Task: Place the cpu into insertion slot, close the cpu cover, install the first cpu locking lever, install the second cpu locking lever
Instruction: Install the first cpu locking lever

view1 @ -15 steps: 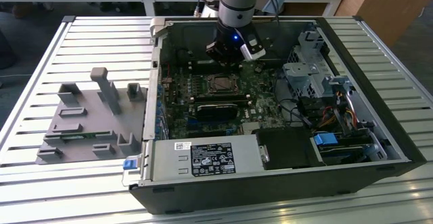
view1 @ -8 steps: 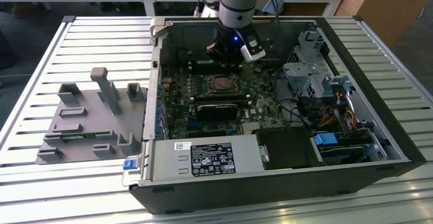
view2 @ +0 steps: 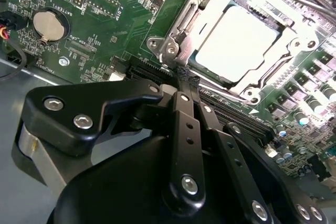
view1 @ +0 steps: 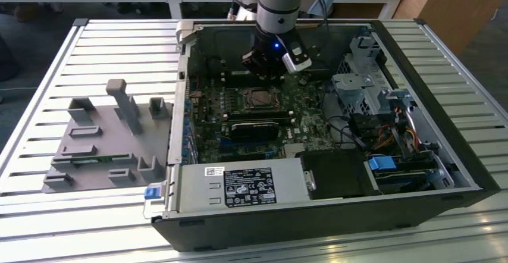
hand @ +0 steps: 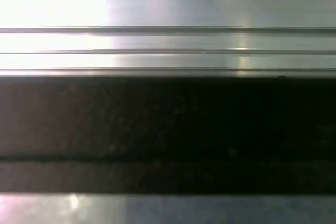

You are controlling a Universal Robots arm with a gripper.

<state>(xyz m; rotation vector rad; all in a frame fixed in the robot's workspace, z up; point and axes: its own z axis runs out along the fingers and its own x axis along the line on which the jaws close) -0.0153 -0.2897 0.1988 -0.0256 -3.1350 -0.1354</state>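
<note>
claw (view1: 268, 72): black, at the end of the grey arm (view1: 278, 1), upper centre of the exterior view, lowered inside the open computer case (view1: 444, 156). in the second wrist view the claw (view2: 185, 74) rises from the lower half of the frame; its two slim fingers (view2: 188, 129) lie pressed together with no gap, tips meeting, holding nothing that can be seen.

computer case: black, lying open on the slatted metal table (view1: 47, 215), centre and right of the exterior view.

grey fixture block (view1: 103, 138): left of the exterior view, on the table, well apart from the claw.

labelled silver box (view1: 238, 185): lower centre of the exterior view, inside the case.

green circuit board (view1: 238, 120): centre of the exterior view; fills the upper half of the second wrist view (view2: 105, 30).

insertion slot (view1: 260, 98): centre of the exterior view, just below the claw; upper right of the second wrist view (view2: 173, 45), just beyond the fingertips.

cpu cover (view2: 210, 3): silvery frame lying down flat around the chip.

cpu (view2: 233, 43): pale square top, seated in the insertion slot, showing through the cover's window, near the fingertips but apart from them.

coin cell (view2: 48, 24): upper left of the second wrist view.
</note>
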